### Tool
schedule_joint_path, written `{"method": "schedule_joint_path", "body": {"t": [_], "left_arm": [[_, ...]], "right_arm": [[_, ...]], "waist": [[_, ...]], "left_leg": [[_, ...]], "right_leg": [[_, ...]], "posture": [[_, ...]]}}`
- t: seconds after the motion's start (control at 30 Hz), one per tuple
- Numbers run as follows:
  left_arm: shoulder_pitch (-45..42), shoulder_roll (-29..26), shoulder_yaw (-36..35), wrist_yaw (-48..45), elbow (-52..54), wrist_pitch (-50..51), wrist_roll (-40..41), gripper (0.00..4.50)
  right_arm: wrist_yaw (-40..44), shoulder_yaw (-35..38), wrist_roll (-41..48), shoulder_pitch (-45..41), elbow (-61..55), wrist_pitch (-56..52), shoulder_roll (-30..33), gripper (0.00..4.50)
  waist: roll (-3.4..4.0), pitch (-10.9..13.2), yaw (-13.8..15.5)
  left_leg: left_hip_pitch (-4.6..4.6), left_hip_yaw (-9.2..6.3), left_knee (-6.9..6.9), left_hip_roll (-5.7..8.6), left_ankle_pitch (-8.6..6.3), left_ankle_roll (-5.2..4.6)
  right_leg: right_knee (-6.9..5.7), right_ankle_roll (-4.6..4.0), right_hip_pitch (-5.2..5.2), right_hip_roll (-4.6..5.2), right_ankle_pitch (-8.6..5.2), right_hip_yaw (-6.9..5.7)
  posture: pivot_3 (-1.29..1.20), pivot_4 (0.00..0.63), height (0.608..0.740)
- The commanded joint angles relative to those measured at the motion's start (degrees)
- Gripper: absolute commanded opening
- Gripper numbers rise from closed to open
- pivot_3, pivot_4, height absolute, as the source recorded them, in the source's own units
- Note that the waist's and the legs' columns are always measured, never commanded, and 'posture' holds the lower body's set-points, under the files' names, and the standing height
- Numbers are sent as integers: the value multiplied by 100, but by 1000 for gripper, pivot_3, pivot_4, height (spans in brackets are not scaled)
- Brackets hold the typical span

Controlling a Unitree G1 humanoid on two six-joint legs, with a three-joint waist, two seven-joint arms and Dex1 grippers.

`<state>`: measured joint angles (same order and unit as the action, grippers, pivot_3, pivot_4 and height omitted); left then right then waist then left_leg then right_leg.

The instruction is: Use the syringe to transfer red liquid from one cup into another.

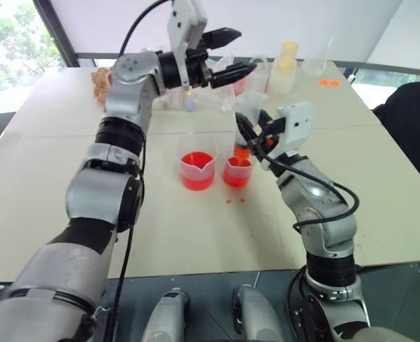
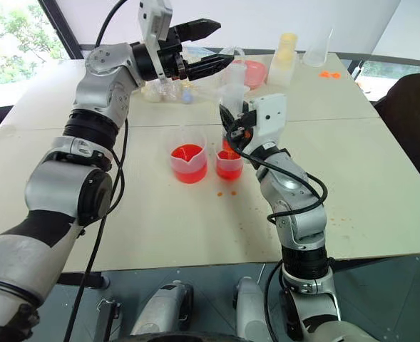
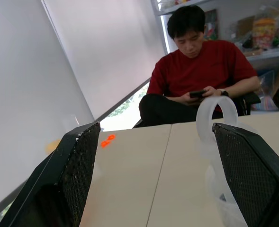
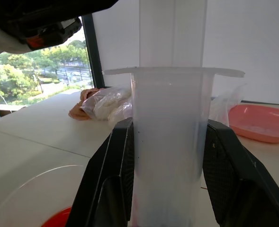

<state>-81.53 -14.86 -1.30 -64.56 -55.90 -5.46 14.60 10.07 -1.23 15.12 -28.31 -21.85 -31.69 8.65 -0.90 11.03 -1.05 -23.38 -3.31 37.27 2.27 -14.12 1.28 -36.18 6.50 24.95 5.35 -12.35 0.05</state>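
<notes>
My right gripper (image 1: 251,135) is shut on the syringe (image 4: 170,142), holding its fat translucent barrel upright. The orange-stained tip (image 1: 242,152) hangs just over the narrow clear cup (image 1: 237,171), which holds red liquid. Beside it on the left stands the wider spouted cup (image 1: 197,169), with more red liquid (image 1: 197,161) in it. My left gripper (image 1: 242,51) is raised above and behind the syringe, pointing right, open. In the left wrist view the plunger's ring (image 3: 216,118) shows between its fingers (image 3: 77,175), nearer one of them and apart from both.
Red drops (image 1: 234,201) dot the table in front of the cups. At the back stand a pink dish (image 2: 252,71), a capped bottle (image 1: 287,60), a clear flask (image 1: 316,60) and plastic bags (image 1: 103,82). A person in a red shirt (image 3: 201,71) sits beyond the table's far right.
</notes>
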Motion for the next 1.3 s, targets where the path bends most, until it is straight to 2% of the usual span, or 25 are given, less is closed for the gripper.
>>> {"method": "schedule_joint_path", "body": {"t": [0.03, 0.13, 0.17, 0.23, 0.47, 0.83, 1.3], "left_arm": [[-212, 99, -4, -19, -77, -231, -122, 3942], [-236, 173, 15, 43, -197, -365, -220, 3942], [-239, 189, 36, 46, -225, -446, -270, 3395], [-245, 207, 49, 13, -254, -554, -325, 2874], [-255, 197, -81, -246, -113, -470, -206, 71], [475, 243, 259, -555, 412, -221, -419, 71], [1215, 460, 502, -367, 939, 51, -546, 71]], "right_arm": [[84, -165, -156, -33, -267, 281, 47, 1446], [103, -217, -214, 0, -275, 312, 25, 1446], [107, -219, -225, 5, -271, 318, 13, 1446], [119, -217, -247, 7, -266, 325, -3, 1446], [134, -218, -316, -57, -174, 422, -86, 1446], [-68, 271, -158, -584, -327, 332, -198, 1446], [-136, 367, -185, -919, -491, 206, -19, 1446]], "waist": [[0, 0, -5], [0, 0, -5], [0, 0, -3], [0, 0, -3], [0, 0, -6], [0, 0, -4], [0, 0, -1]], "left_leg": [[0, 0, 0, 0, 0, 0], [0, -1, 0, 0, 0, 0], [0, -1, 0, 0, 0, 0], [0, -1, 0, 0, 0, 0], [0, -1, 0, 0, 0, 0], [1, -3, 1, -1, 0, 0], [1, -3, 2, -1, 0, 0]], "right_leg": [[0, 0, 0, 0, 0, 0], [0, 0, 0, -1, 0, -1], [0, 0, 0, 0, 0, -1], [0, 0, 0, 0, 0, -1], [0, 0, 0, -1, 0, -1], [-1, 0, 0, -1, 0, -1], [-1, 0, -1, -1, 0, -1]], "posture": [[0, 150, 740], [0, 150, 740], [0, 150, 740], [0, 150, 740], [0, 150, 740], [0, 150, 740], [0, 150, 740]]}}
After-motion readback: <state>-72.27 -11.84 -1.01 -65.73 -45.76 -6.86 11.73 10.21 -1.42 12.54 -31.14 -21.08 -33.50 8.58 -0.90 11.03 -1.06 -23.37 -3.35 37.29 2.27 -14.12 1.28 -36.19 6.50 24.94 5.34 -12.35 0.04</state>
